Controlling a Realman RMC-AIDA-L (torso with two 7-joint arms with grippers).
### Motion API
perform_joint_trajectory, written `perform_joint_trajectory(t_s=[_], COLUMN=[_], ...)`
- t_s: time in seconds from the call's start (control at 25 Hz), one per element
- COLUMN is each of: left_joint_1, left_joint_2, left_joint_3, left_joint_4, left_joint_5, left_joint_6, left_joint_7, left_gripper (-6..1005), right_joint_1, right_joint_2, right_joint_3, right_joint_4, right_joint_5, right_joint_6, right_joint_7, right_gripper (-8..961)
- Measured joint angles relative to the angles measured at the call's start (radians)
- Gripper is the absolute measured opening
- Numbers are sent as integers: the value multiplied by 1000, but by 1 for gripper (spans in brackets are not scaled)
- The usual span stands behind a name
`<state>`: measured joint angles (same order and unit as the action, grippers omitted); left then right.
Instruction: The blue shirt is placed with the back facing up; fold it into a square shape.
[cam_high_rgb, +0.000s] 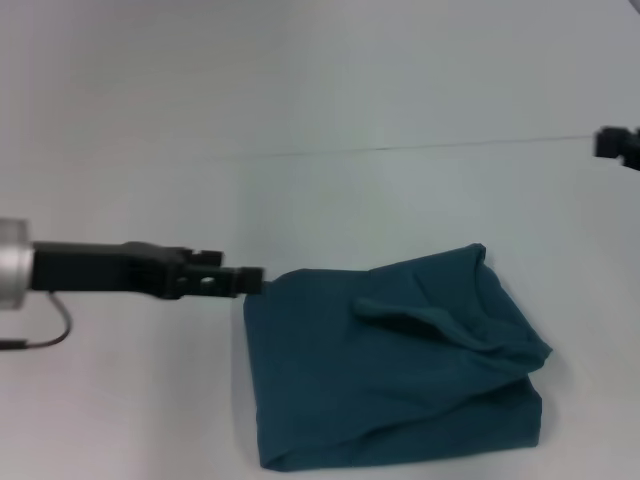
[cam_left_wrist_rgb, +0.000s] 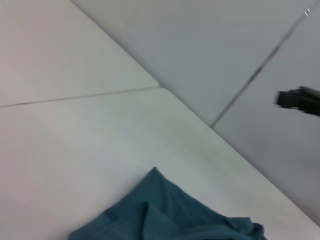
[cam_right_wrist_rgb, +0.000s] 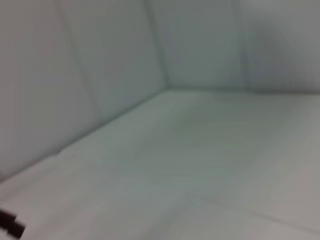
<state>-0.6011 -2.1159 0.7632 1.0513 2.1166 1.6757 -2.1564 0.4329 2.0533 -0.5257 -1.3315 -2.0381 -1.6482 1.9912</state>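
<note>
The table (cam_high_rgb: 120, 400) is white and fills the head view up to the far wall. On it, in front of the robot and a little to its right, lies the shirt (cam_high_rgb: 390, 365), already folded into a rough square, with a loose ridge of cloth bunched across its top layer and its far right corner slightly raised. The left gripper (cam_high_rgb: 250, 279) reaches in level from the robot's left, its tip at the shirt's far left corner, touching or just short of it; I cannot tell whether it pinches the cloth or how far the fingers are parted. The shirt stretches away rightward from that tip, so this arm is clearly the nearer. The right gripper (cam_high_rgb: 622, 145) sits high, well apart.
</note>
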Motion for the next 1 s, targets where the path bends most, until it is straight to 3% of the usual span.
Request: perform_joint_trajectory(t_s=[0.2, 0.28, 0.4, 0.6, 0.84, 1.0], left_joint_1=[52, 75, 87, 109, 114, 114], left_joint_2=[3, 8, 12, 13, 8, 8], left_joint_3=[-83, -108, -125, -158, -157, -159], left_joint_4=[-3, -4, -5, -15, -21, -33], left_joint_5=[5, 8, 14, 60, 84, 85], left_joint_6=[44, 55, 59, 65, 59, 48], left_joint_7=[106, 144, 161, 182, 196, 206], left_gripper=[947, 947, 947, 947, 946, 946], right_joint_1=[169, 261, 362, 398, 417, 417], right_joint_2=[-16, -3, 35, 49, 50, 50], right_joint_3=[-125, -160, -275, -549, -693, -818], right_joint_4=[-176, -177, -158, -103, -38, 3], right_joint_5=[-264, -410, -627, -676, -628, -625], right_joint_6=[-223, -302, -325, -265, -142, -52], right_joint_7=[250, 295, 353, 518, 658, 728], right_gripper=[41, 44, 258, 506, 720, 789])
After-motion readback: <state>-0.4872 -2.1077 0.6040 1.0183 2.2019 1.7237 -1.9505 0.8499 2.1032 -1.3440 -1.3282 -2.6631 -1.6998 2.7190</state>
